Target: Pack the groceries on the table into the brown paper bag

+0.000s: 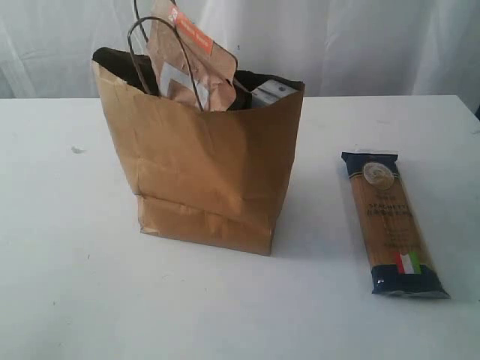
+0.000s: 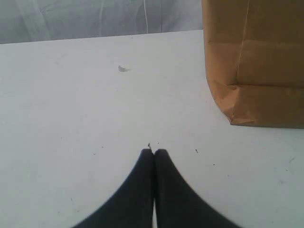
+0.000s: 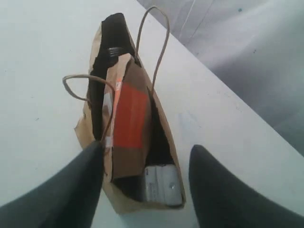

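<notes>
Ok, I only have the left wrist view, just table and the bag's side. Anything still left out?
Observer: Yes, the long spaghetti packet lies flat on the table, right of the brown paper bag in the exterior view.
Operator: What's inside so far?
Observer: A brown pouch with orange strip sticks out of the top, a small white carton beside it.
Operator: And the right fingers?
Observer: Apart and empty, above the bag's mouth.

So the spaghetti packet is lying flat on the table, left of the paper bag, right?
Not quite: the spaghetti packet does lie flat on the table, but to the right of the paper bag, as the exterior view shows.
</notes>
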